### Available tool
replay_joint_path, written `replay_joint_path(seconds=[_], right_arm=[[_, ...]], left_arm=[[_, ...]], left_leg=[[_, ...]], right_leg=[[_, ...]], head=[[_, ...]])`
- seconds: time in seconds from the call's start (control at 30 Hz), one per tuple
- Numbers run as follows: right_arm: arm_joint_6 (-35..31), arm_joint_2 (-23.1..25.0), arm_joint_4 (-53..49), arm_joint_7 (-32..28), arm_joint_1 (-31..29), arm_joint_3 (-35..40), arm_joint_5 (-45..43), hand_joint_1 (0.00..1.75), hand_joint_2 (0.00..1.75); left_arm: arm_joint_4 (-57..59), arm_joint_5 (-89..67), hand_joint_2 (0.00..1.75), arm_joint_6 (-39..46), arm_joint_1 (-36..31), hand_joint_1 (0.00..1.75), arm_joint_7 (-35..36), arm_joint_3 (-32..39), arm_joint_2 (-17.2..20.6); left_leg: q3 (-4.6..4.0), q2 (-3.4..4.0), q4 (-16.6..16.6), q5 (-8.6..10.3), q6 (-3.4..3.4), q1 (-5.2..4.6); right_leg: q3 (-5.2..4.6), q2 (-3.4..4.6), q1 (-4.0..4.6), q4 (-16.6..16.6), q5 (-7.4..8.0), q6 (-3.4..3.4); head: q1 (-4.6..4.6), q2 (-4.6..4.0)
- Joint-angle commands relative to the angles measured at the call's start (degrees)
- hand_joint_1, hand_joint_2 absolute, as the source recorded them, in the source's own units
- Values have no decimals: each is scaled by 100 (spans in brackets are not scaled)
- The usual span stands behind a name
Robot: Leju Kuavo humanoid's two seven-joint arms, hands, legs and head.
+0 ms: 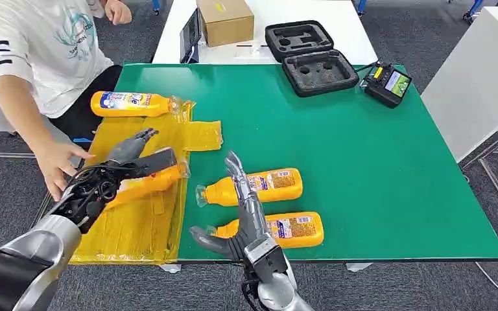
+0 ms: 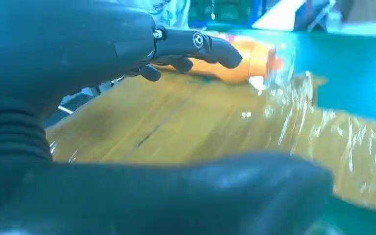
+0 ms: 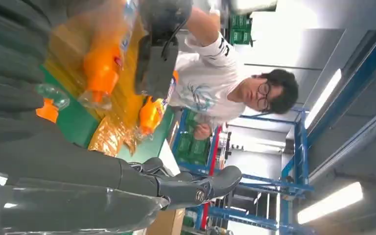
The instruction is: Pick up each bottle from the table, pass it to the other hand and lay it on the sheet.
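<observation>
Four orange plastic bottles with printed labels: one (image 1: pixel 133 103) lying at the far edge of the crinkled yellow plastic sheet (image 1: pixel 136 223), one (image 1: pixel 152 183) on the sheet under the left hand (image 1: pixel 133 155), two (image 1: pixel 253 188) (image 1: pixel 285 230) on the green table mat (image 1: pixel 363 168) beside it. Left hand over that bottle, open and empty. Right hand (image 1: pixel 240 220) released, fingers extended above the near pair. From the left wrist, blurred sheet and far bottle (image 2: pixel 240 61). From the right wrist, a person in a white shirt (image 3: pixel 210 83).

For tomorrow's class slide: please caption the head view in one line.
Left hand open above an orange bottle on the yellow sheet; right hand open above two bottles on the green table.
</observation>
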Motion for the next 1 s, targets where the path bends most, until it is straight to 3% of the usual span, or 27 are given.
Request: replay_joint_path(seconds=[0.03,0.3,0.47,0.6,0.7,0.77,0.83,1.0], right_arm=[[66,52,358,13,-101,-249,-35,0,175],[90,55,535,13,-183,-282,-43,0,175],[-127,-52,641,76,-279,-183,355,0,175],[-150,-175,690,247,-358,-190,696,0,175],[-379,-438,637,955,-434,-71,2180,0,175],[-75,-697,359,1835,-450,-171,3704,0,175],[522,-875,98,2343,-480,-342,4416,0,175],[573,-844,89,2330,-471,-381,4431,0,175]], left_arm=[[144,-129,0,120,-71,0,33,337,-41],[238,-113,0,88,-82,0,-108,350,-47],[-427,1261,0,782,230,0,-918,1501,-288],[-711,1569,0,748,419,0,-1047,1576,-259],[-1200,2000,0,857,706,0,-1327,1650,-268],[-1919,2296,0,817,1166,0,-1375,1621,-201],[-2750,2522,0,832,1729,0,-1402,1694,-155],[-2832,2535,0,821,1780,0,-1389,1697,-147]], left_leg=[[29,-2,-5,-9,-7,3],[17,-2,-4,-5,-3,3],[13,-3,-3,-5,-4,4],[22,1,-8,-6,-4,1],[17,-2,-6,-4,-3,1],[26,0,-7,-8,-3,1],[18,4,-8,-5,-1,-1],[4,-2,-1,-4,-1,-2]], right_leg=[[27,6,2,-3,-9,-5],[17,2,2,-4,-5,-2],[16,2,2,-4,-4,-2],[23,6,0,-7,-4,-2],[17,3,0,-6,-4,-1],[25,6,0,-8,-6,-1],[16,9,-2,-8,-2,1],[5,1,-3,-2,-4,1]], head=[[0,0],[0,0],[0,0],[0,0],[2,0],[0,0],[0,0],[2,0]])
